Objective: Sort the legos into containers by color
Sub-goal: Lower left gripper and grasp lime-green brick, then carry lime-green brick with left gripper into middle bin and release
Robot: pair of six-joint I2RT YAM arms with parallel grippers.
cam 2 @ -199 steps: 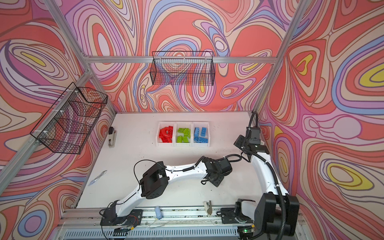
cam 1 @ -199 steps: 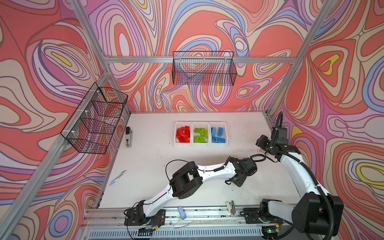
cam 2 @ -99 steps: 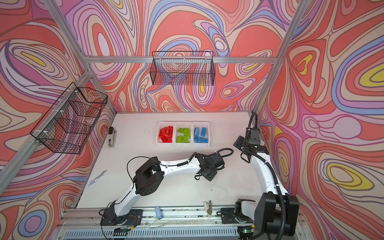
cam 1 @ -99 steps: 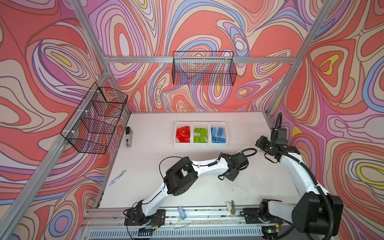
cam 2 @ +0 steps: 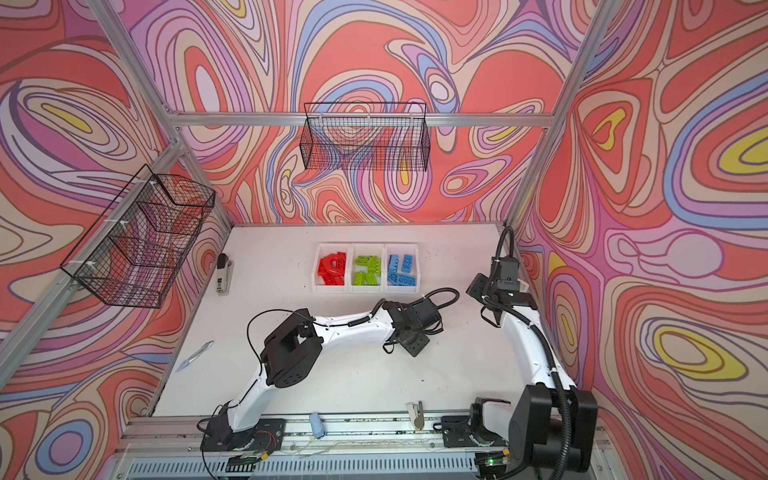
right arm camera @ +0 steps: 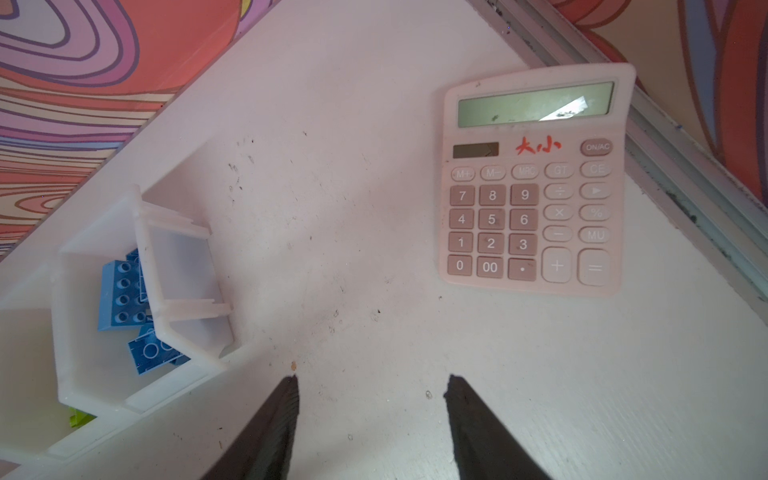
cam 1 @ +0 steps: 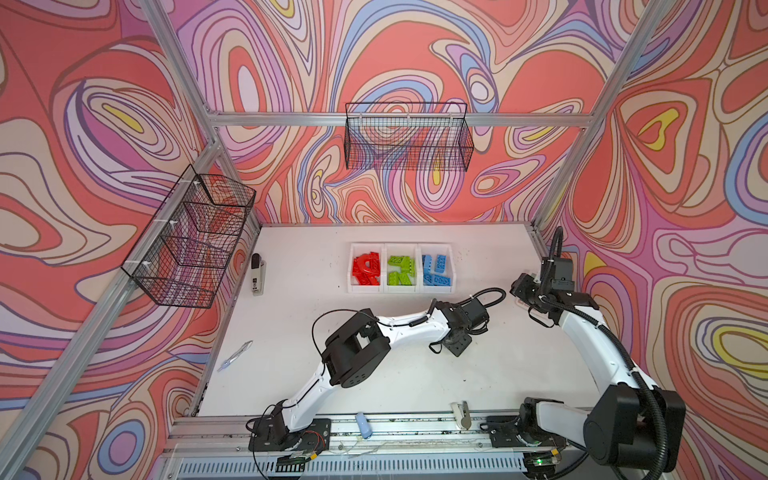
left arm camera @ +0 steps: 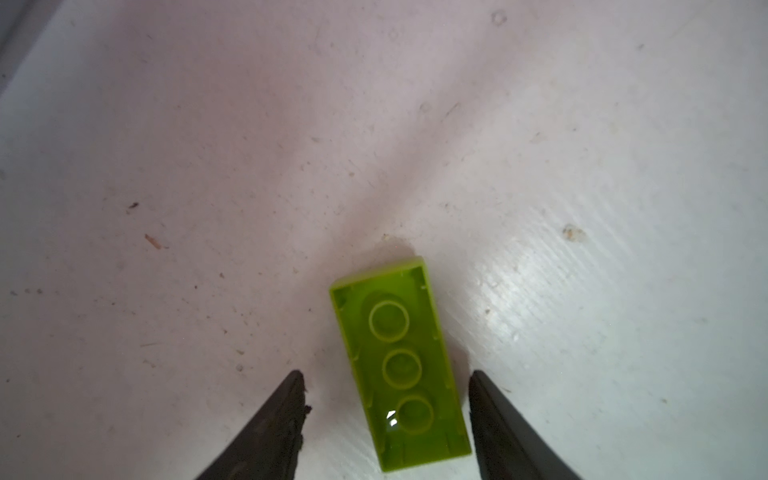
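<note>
Swirly pink, orange and purple wallpaper [cam 1: 415, 62] on every side, with a scuffed white bench [cam 1: 299, 324] in the middle. Three white bins [cam 1: 402, 289] joined in a row sit upper centre of the bench in both top views. They hold red legos [cam 1: 366, 269] in the left one, green legos [cam 1: 402, 270] in the middle and blue legos [cam 1: 436, 270] in the right.

One lime brick [left arm camera: 399, 365] is out on the bench, lying flat with its hollow underside up, and only the left wrist view catches it. In both top views the left arm's wrist [cam 1: 459, 326] sits right over it, right of centre and just below the blue bin, so it's blocked from above. The left claw [left arm camera: 385, 376] is spread with a finger on either side of the brick. There's a thin gap on one side and a wider one on the other, so it isn't pinching.

The right claw [right arm camera: 372, 378] is spread too, with nothing but bare bench in between, over at the right side of the frame. A pink calculator [right arm camera: 532, 178] lies near it, mostly covered by that arm from above.

Other clutter:
- a stapler [cam 1: 258, 274] at the bench's left edge
- a slim silvery tool [cam 1: 235, 356] lower left
- a black wire back basket [cam 1: 409, 143] on the far wall
- a side basket [cam 1: 191, 241] on the left wall
- a small blue cylinder [cam 1: 364, 424] on the front rail
</note>
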